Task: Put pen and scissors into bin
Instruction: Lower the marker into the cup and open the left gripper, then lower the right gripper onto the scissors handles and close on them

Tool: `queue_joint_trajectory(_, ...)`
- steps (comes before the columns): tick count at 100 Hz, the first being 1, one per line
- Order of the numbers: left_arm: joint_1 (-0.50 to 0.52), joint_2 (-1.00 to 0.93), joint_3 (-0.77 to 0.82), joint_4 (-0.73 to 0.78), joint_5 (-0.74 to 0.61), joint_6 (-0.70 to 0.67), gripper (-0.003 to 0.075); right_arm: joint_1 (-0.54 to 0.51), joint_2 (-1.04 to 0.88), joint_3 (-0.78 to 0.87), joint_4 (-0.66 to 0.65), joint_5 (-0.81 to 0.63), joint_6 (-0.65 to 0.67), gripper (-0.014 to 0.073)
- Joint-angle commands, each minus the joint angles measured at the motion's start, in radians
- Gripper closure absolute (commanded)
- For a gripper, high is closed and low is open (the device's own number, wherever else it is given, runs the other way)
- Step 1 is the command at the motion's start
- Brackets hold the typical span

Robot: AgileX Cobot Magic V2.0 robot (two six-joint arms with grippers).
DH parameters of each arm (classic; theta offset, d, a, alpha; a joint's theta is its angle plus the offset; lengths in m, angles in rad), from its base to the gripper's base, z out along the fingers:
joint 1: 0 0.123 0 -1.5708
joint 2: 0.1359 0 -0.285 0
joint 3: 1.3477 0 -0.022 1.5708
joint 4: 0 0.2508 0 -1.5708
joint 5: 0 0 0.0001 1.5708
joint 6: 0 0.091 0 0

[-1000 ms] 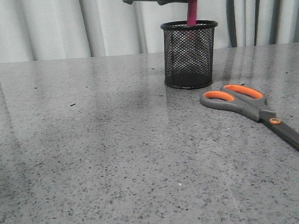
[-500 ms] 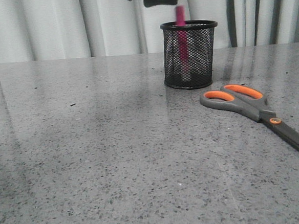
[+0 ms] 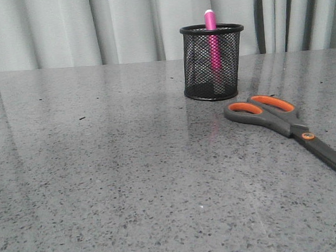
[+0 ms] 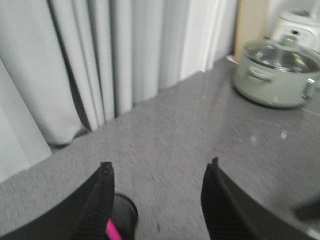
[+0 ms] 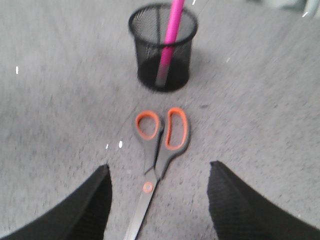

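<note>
The pink pen (image 3: 211, 39) stands upright inside the black wire-mesh bin (image 3: 212, 62) at the back of the table, its tip above the rim. The scissors (image 3: 286, 126) lie flat on the table right of the bin, orange-lined handles towards it. Neither gripper shows in the front view. My left gripper (image 4: 157, 172) is open and empty, high above the bin (image 4: 125, 212), where the pen (image 4: 114, 231) shows beside one finger. My right gripper (image 5: 159, 172) is open and empty above the scissors (image 5: 157, 150), whose blades lie between its fingers; the bin (image 5: 162, 47) and pen (image 5: 169, 37) are beyond.
The grey speckled table (image 3: 102, 176) runs back to pale curtains (image 3: 63, 29). In the left wrist view a pale green lidded pot (image 4: 277, 70) stands on the surface far from the bin, with a white appliance (image 4: 297, 22) behind it.
The pen has been let go and dropped fully into the bin, where it now stands. The dark gripper that hung above the bin has risen out of the front view.
</note>
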State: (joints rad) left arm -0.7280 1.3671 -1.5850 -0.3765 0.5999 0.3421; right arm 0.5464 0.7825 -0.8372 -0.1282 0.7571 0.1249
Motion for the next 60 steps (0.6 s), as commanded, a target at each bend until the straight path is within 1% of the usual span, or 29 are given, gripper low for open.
queue_joint_trajectory(1,-0.008,-0.116,0.024,-0.007,0.034,-0.011,0.0374,0.034,0.112,-0.102,-0.015,0.05,-0.029,0.021)
queue_joint_trajectory(14,-0.008,-0.245,0.12,-0.002,0.112,-0.013,0.0374,0.065,0.289,-0.217,-0.027,0.204,-0.029,0.0207)
queue_joint_trajectory(20,-0.008,-0.295,0.176,0.0,0.121,-0.013,0.0374,0.065,0.368,-0.262,-0.027,0.283,-0.027,0.0207)
queue_joint_trajectory(27,-0.008,-0.354,0.239,0.004,0.121,-0.013,0.0374,0.065,0.438,-0.304,-0.027,0.344,-0.018,0.0205)
queue_joint_trajectory(34,-0.008,-0.407,0.301,0.008,0.114,-0.022,0.0374,0.065,0.489,-0.321,-0.02,0.366,-0.018,0.0204)
queue_joint_trajectory(41,-0.008,-0.451,0.357,0.025,0.108,-0.07,0.0374,0.057,0.526,-0.324,0.008,0.361,-0.018,0.0204)
queue_joint_trajectory(52,-0.008,-0.522,0.429,0.033,0.108,-0.121,0.0374,0.018,0.567,-0.324,0.128,0.342,-0.018,0.0204)
queue_joint_trajectory(60,-0.008,-0.569,0.464,0.028,0.108,-0.121,0.0374,-0.009,0.588,-0.324,0.17,0.302,-0.018,0.0204)
